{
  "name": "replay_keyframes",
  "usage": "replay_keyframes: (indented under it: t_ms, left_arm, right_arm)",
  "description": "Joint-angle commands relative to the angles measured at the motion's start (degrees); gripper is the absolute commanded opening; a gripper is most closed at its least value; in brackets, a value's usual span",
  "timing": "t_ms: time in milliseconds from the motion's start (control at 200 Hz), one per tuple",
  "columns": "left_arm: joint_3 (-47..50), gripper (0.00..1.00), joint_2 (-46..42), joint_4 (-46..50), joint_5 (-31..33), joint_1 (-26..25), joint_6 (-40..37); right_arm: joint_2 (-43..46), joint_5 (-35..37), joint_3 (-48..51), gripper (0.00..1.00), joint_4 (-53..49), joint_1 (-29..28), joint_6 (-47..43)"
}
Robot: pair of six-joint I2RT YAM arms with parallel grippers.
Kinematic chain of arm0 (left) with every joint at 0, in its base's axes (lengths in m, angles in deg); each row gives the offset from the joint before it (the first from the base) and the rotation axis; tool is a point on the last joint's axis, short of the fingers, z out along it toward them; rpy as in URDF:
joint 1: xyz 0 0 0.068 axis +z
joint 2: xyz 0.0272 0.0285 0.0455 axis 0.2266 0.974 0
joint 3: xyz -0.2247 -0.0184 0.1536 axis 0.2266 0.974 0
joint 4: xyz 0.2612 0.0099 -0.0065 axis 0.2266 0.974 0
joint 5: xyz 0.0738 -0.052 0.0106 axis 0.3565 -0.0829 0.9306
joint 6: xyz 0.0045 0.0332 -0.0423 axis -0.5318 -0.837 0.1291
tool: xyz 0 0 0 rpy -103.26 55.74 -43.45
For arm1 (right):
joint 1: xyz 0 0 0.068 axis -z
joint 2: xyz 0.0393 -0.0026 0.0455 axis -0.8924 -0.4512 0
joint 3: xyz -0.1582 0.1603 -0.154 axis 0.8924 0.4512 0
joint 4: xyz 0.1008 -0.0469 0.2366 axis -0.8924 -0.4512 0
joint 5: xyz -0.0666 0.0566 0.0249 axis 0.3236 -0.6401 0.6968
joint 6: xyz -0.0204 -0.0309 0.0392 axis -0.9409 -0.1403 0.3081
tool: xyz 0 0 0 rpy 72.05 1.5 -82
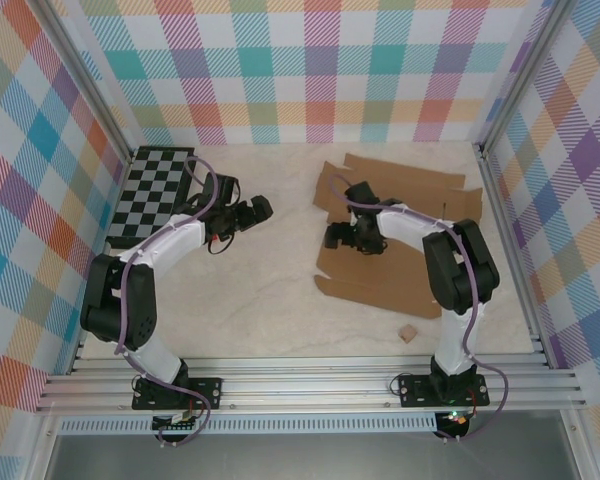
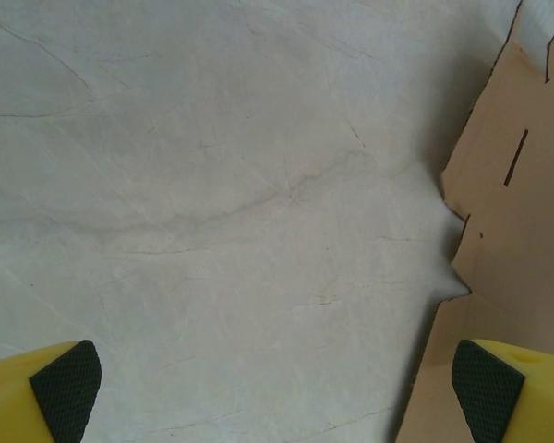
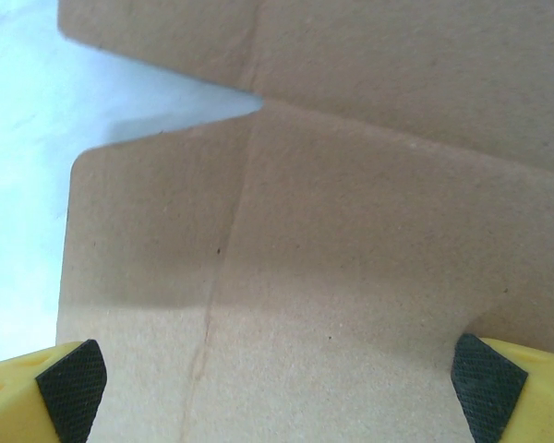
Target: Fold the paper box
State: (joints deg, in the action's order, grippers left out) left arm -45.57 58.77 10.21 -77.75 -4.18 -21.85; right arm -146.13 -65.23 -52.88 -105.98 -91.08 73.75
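Pale tabletop (image 1: pixel 280 310): paper box (image 1: pixel 375 285) flat, unfolded; left fingers (image 2: pixel 65 392) apart beside it, right fingers (image 3: pixel 69 388) apart over it.

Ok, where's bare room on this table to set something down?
Free: the middle strip between the left gripper and the paper box, and the near stretch left of the cardboard scrap. Crowded: the right half, where the paper box lies below the right gripper.

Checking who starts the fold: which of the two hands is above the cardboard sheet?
The right hand, open above the paper box's left part; the left hand is over bare table beside it.
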Motion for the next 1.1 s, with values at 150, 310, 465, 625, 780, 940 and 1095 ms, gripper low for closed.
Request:
replay_keyframes:
  t_ms: [150, 310, 465, 625, 780, 940, 1095]
  left_arm:
    - [-2.54, 1.0, 1.16, 1.53, 1.81, -0.39, -2.56]
    - [-7.52, 0.99, 6.15, 1.21, 1.21, -0.39, -6.96]
    - [-15.44, 0.96, 14.27, 3.52, -2.99, -0.39, -9.97]
    - [-21.35, 0.94, 21.25, 2.36, -6.42, -0.39, -9.71]
    - [-30.78, 0.91, 29.28, 4.76, -10.66, -0.44, -10.44]
    - [-42.75, 0.89, 37.7, 11.53, -12.52, -0.47, -13.15]
    - [-53.55, 0.84, 45.14, 17.58, -15.35, -0.55, -14.32]
  right_arm:
    - [-0.04, -4.87, 3.66, 1.0, -1.72, -9.08, -0.18]
    - [5.22, -4.82, 0.77, 1.0, -2.49, -9.54, -1.26]
    - [8.13, 0.12, -6.52, 1.0, -8.12, -9.21, -5.17]
    - [11.35, 4.82, -9.23, 1.0, -11.16, -7.47, -8.58]
    - [16.04, 5.27, -7.17, 1.0, -10.83, -3.79, -10.58]
    - [19.43, 4.7, -4.41, 1.0, -9.91, 0.37, -15.32]
    - [21.3, 3.11, -2.95, 1.0, -8.58, 4.57, -16.25]
